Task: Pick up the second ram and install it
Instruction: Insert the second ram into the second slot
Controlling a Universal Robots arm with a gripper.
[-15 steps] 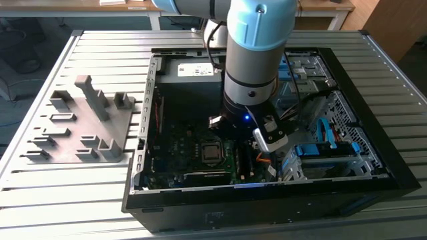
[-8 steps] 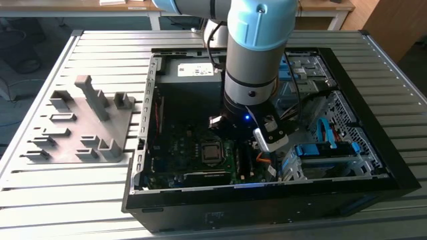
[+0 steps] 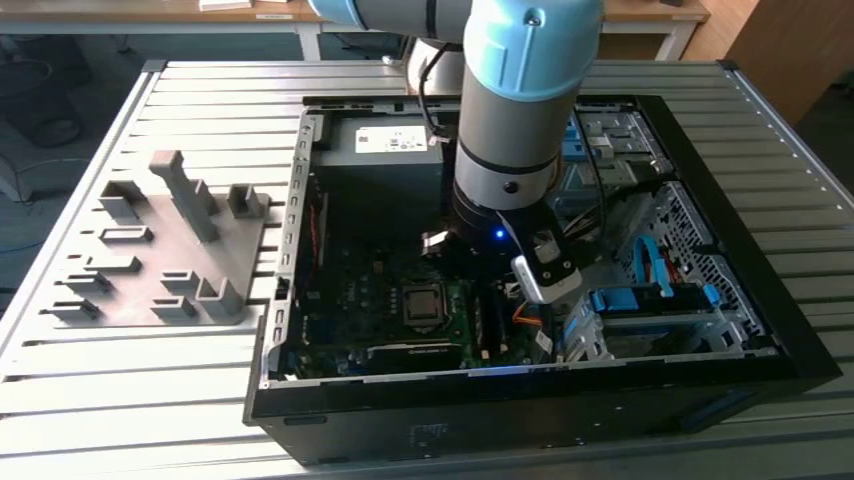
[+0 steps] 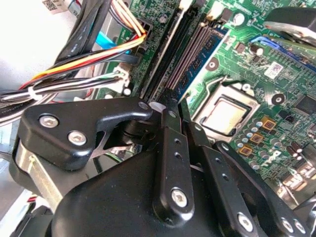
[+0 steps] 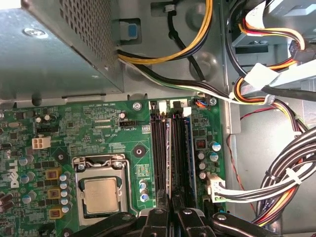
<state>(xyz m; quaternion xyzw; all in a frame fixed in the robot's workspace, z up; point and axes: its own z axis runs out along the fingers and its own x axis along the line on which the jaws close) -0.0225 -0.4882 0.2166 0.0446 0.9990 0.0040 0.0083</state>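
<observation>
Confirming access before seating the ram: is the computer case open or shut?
Open: the computer case is uncovered, its motherboard exposed from above.

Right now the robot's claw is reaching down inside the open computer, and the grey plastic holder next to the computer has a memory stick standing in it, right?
Not quite. The claw is down inside the computer, but the exterior view shows the grey holder with no memory stick standing in it. The first wrist view shows the claw right above the long memory slots.

Arm vertical, end effector (image 4: 173, 111) fingers seemingly closed.
</observation>
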